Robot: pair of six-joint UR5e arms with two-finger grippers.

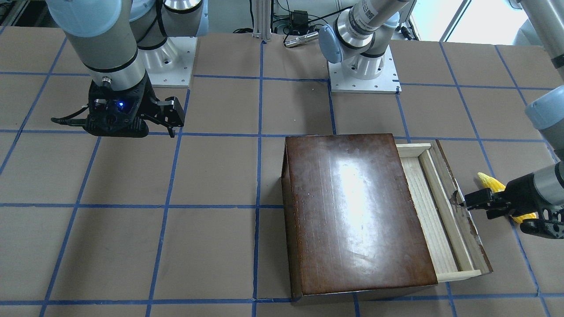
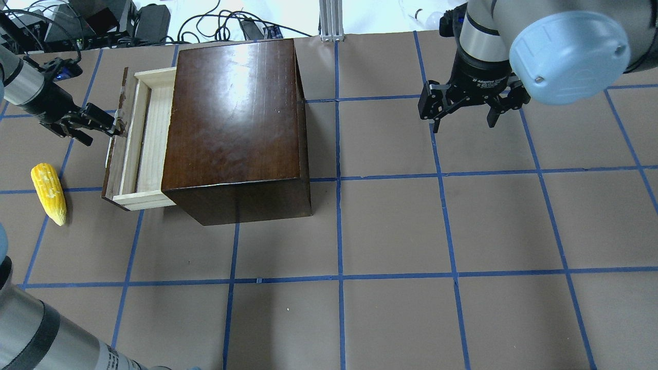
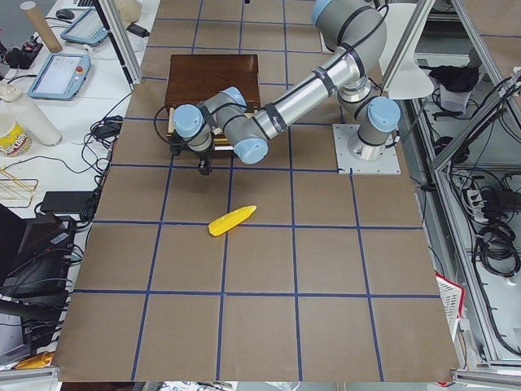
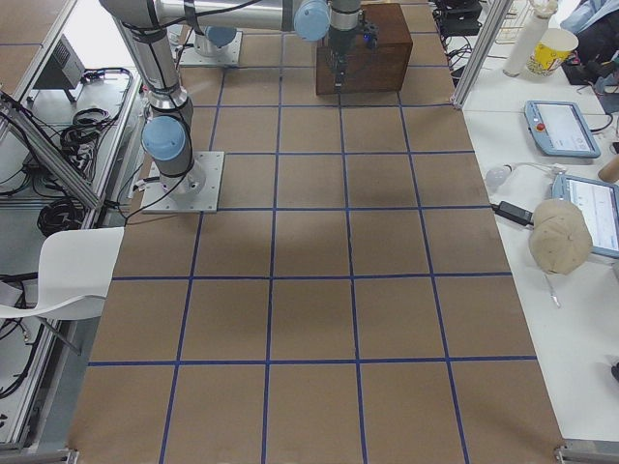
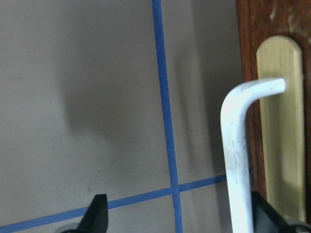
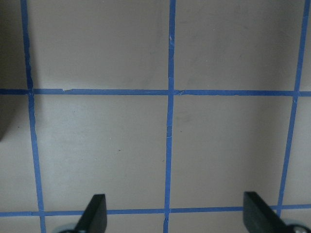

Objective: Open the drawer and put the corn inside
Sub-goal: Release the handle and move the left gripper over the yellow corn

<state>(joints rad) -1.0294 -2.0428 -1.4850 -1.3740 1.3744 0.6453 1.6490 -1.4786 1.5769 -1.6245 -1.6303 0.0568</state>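
Note:
The drawer (image 2: 134, 144) stands partly pulled out of the glossy dark brown box (image 2: 236, 128), and its pale tray is empty. It also shows in the front view (image 1: 434, 185), out of the box (image 1: 357, 211). My left gripper (image 2: 103, 126) is open at the drawer's dark front panel. In the left wrist view its fingers (image 5: 97, 216) stand wide apart, with the white bent handle (image 5: 235, 145) between them, close to the right finger. The yellow corn (image 2: 49, 192) lies on the table beside the drawer front, apart from it. My right gripper (image 2: 462, 125) is open and empty, hovering far from the box.
The table is brown board with a blue tape grid (image 6: 170, 92). In the front view the left gripper (image 1: 467, 203) partly covers the corn (image 1: 488, 180). Cables and equipment lie beyond the table's far edge (image 2: 103, 20). The arm bases (image 1: 363, 77) stand behind the box.

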